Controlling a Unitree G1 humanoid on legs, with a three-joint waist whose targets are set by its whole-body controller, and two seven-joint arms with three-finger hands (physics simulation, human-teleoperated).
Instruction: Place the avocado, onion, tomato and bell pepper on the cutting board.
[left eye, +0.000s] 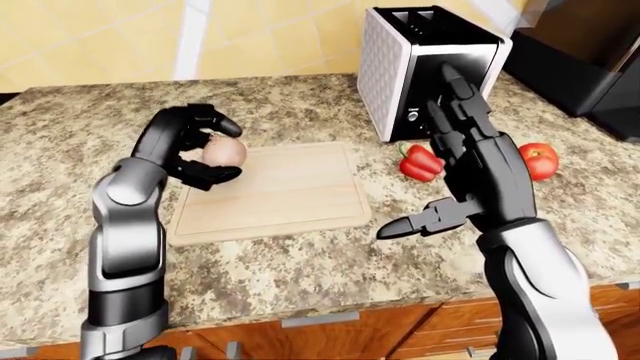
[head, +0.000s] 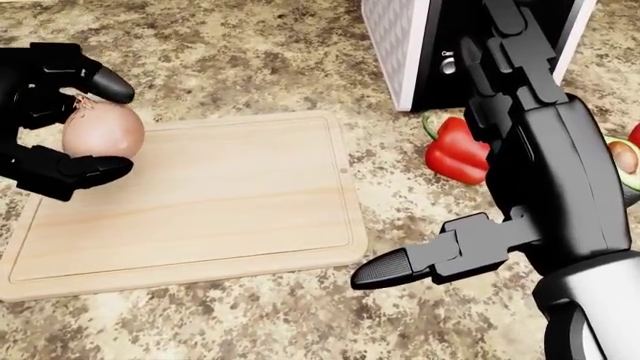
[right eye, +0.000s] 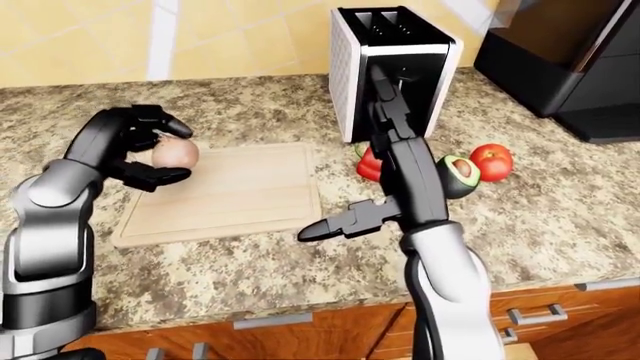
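Observation:
My left hand (head: 116, 129) is shut on the pale brown onion (head: 100, 129), holding it just over the upper left corner of the wooden cutting board (head: 220, 202). The board carries nothing else. My right hand (head: 450, 196) hangs open over the counter to the right of the board, fingers stretched up past the toaster and thumb pointing left. Behind it lies the red bell pepper (head: 450, 154). Further right are the avocado half (right eye: 459, 175) with its pit showing, and the red tomato (right eye: 492, 161).
A white and black toaster (left eye: 420, 67) stands just above the pepper in the views. A dark appliance (right eye: 570, 67) sits at the far right. The granite counter's (left eye: 300, 262) near edge runs along the bottom of the eye views, above wooden drawers.

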